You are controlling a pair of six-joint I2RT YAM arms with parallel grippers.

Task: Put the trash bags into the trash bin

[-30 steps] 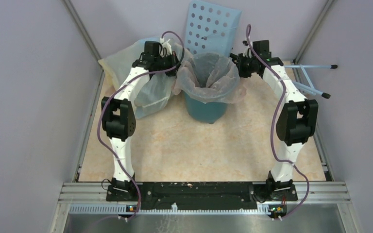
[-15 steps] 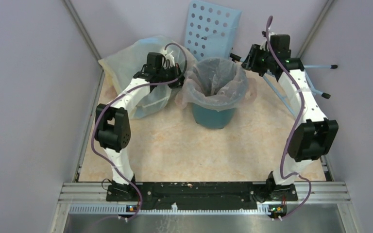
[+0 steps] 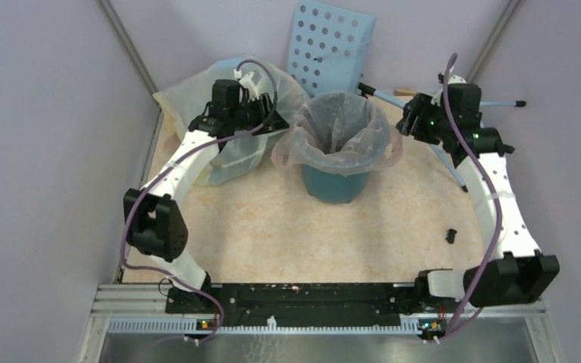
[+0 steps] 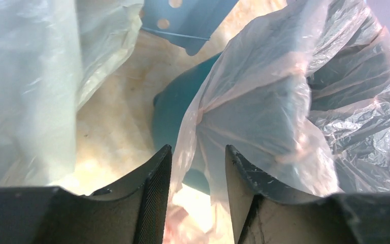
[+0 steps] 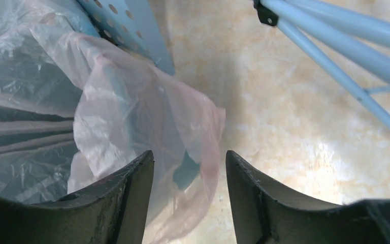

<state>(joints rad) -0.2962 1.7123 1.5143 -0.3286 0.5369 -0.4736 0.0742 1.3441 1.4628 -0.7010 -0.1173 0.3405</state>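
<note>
The teal trash bin [image 3: 334, 184] stands upright at the back middle of the table. The pale-pink trash bag [image 3: 338, 128] lines it, with its edge folded out over the rim all round. My left gripper [image 3: 278, 125] is at the bin's left side and open. In the left wrist view the bag's hanging edge [image 4: 264, 86] falls loosely between the parted fingers [image 4: 155, 188], in front of the bin wall [image 4: 170, 109]. My right gripper [image 3: 405, 125] is at the bin's right side, also open. Below its spread fingers [image 5: 132, 203] hangs a flap of the bag [image 5: 132, 101], ungripped.
A bulging yellowish-clear sack [image 3: 189, 98] lies behind my left arm. A light-blue panel with round holes [image 3: 333, 45] leans on the back wall. Light-blue metal rods [image 3: 492, 102] lie at the back right. A small black piece [image 3: 451, 234] lies on the floor by the right arm.
Both grippers opened and let go of the bag's edge. Both arms drew outward from the bin. The bag's edge now lies folded over the rim.
</note>
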